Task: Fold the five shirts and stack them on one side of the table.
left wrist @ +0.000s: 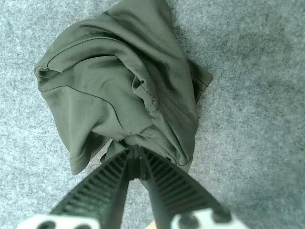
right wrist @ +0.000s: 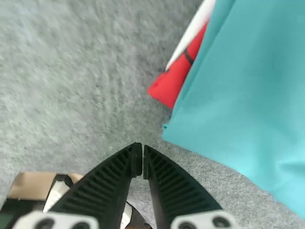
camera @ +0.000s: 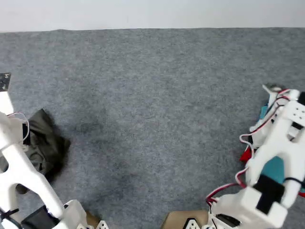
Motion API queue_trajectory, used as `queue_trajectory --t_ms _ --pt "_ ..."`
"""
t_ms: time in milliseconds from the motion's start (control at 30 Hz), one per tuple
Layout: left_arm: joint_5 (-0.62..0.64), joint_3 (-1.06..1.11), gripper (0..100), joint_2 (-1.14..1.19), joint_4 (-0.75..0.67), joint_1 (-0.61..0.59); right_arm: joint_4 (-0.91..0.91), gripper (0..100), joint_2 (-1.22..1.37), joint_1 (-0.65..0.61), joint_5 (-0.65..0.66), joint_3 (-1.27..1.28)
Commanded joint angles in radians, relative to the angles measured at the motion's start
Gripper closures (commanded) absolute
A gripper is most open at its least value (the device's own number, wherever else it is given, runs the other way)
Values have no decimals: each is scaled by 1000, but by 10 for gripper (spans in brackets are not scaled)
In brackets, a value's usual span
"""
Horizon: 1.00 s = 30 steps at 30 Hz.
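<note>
Clenched empty at left gripper, above bunched olive shirt (left wrist: 119, 86); clenched empty at right gripper (right wrist: 143, 150), beside teal shirt (right wrist: 238, 95). Likely best: drag out, flatten before folding.

Grey table (camera: 157, 95) bears olive shirt (left wrist: 124, 86) (crumpled); teal shirt (right wrist: 248, 86).

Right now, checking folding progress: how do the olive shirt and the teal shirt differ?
The olive shirt is a crumpled heap; the teal shirt lies flat. The left pincer is shut above the olive shirt; the right pincer, shut, hangs clear of the teal shirt. The teal shirt overlaps a red shirt; the olive shirt lies alone. Both rest on the grey table.
</note>
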Motion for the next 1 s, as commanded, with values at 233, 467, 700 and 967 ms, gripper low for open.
queue_trajectory --t_ms 233,467,700,967 --pt "-69 -10 892 -28 11 5 65 989 -136 -84 -155 9" --pt "-180 -7 773 0 2 2 68 989 -137 -84 -157 106" --pt "-301 -5 768 193 -21 -60 70 989 -139 -84 -157 176" --pt "-333 -21 795 517 -166 -72 70 989 -139 -85 -157 236"
